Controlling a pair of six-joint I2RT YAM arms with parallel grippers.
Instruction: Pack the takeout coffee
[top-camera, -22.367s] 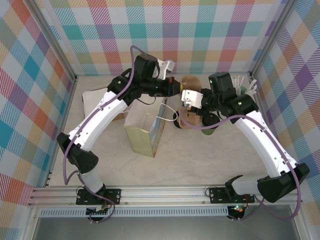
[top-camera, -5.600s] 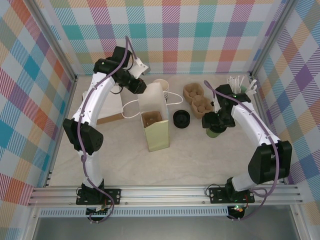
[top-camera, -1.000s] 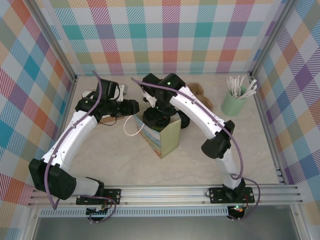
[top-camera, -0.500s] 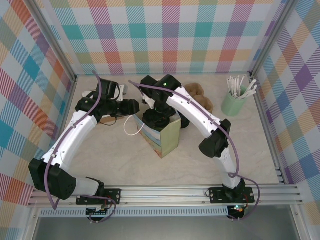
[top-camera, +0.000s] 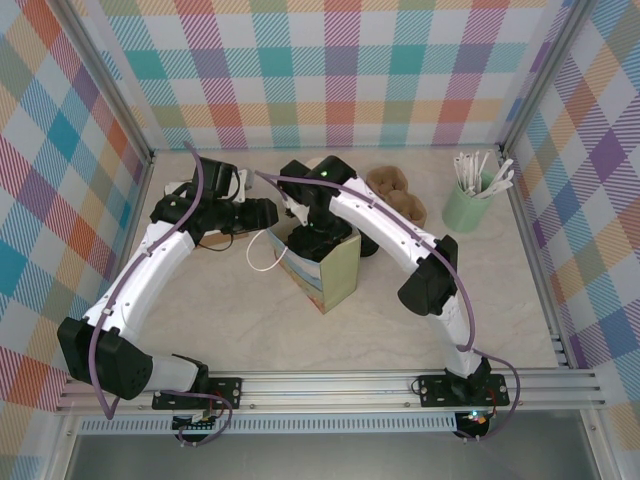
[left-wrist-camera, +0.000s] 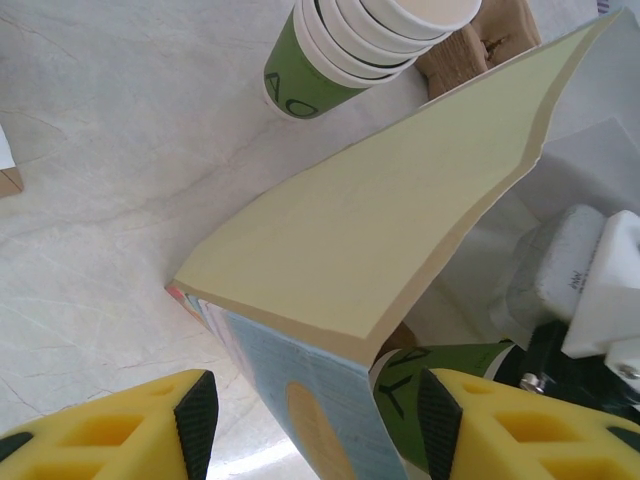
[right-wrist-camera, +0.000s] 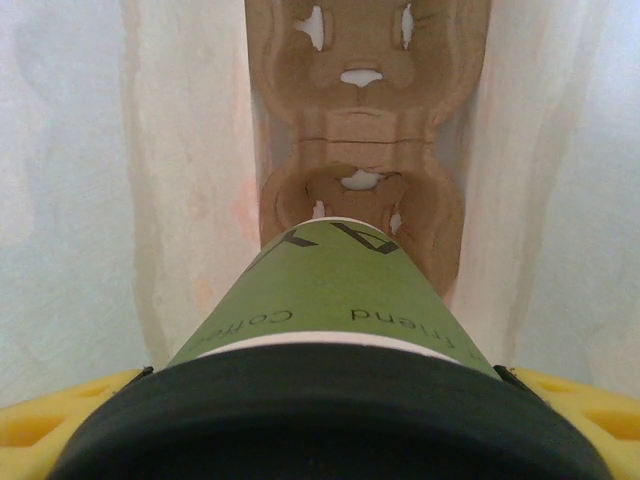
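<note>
The paper bag (top-camera: 335, 275) is the biggest worry: the left end effector (left-wrist-camera: 315, 418) stands spread astride its near wall with no pad seen pressing it, so a sideways nudge could tip the bag or fold its mouth shut. At its bottom lies a cardboard carrier (right-wrist-camera: 365, 120). The paper cup (right-wrist-camera: 330, 285), pinched by the right end effector (right-wrist-camera: 320, 405) inside the bag above the nearer socket, may catch that socket's rim and lean if lowered off-centre. Its black lid (right-wrist-camera: 230, 425) might pop loose under a hard squeeze.
</note>
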